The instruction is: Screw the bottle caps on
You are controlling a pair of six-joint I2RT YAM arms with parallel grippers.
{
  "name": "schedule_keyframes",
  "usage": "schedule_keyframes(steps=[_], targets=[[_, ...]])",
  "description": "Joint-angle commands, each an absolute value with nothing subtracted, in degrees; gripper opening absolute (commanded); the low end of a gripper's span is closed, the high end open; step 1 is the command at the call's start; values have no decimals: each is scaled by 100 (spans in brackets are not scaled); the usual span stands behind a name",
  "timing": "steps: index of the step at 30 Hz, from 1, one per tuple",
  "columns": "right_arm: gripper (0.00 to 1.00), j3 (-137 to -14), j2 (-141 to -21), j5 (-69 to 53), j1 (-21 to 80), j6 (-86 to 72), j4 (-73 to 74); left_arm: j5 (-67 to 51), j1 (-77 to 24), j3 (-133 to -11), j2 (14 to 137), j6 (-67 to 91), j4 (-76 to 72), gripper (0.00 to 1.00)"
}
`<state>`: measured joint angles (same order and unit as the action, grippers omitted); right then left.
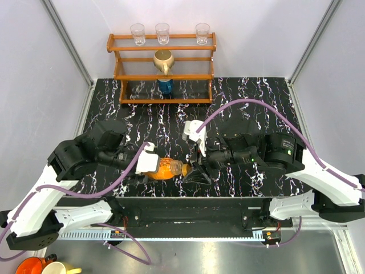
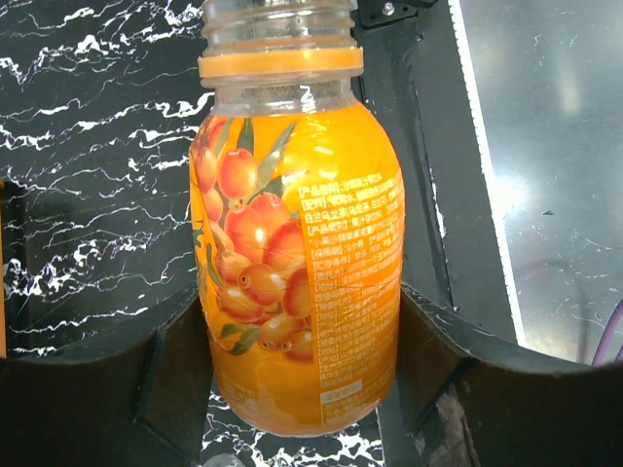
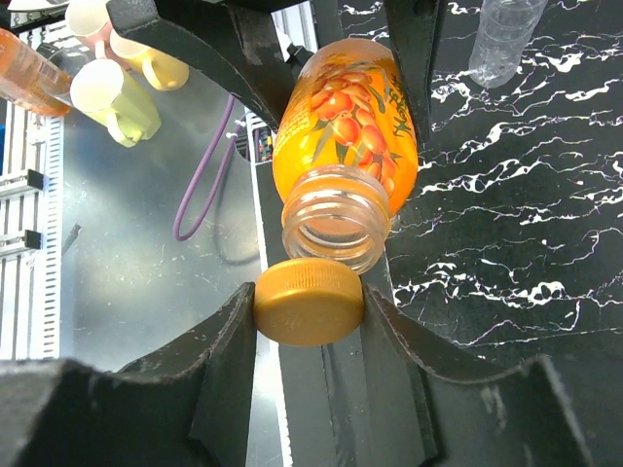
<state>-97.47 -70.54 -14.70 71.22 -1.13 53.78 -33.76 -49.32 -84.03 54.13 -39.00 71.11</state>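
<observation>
The left gripper (image 2: 304, 341) grasps the orange bottle (image 2: 292, 195) by its body, the open neck pointing to 3 o'clock in the top view. The right gripper (image 3: 310, 326) pinches the orange cap (image 3: 309, 304) at 6 o'clock of the threaded mouth in its wrist view; contact cannot be told.

A wooden rack (image 1: 162, 68) is set at the far edge of the black marbled bench (image 1: 251, 97). Three glasses (image 1: 163, 32) are lined along its top shelf. A tan jug (image 1: 163, 60) is placed on the shelf below, and a blue container (image 1: 165, 86) beneath that. An orange mug (image 1: 31, 266) and a cream mug (image 1: 60, 269) are seen off the bench, at the lower left.
</observation>
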Motion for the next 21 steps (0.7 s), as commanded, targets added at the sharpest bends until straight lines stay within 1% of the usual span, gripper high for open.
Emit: schedule_keyframes(steps=[1,21], targets=[[44,-9958,-7014,-1582,7146,-18,5370,-3744,-4957,-8683,5502,-3981,6970,44],[38,-9818,-7163,-1345,7146,237,5107,-3735,-5010,-8683,5827,-3771,6759,45]])
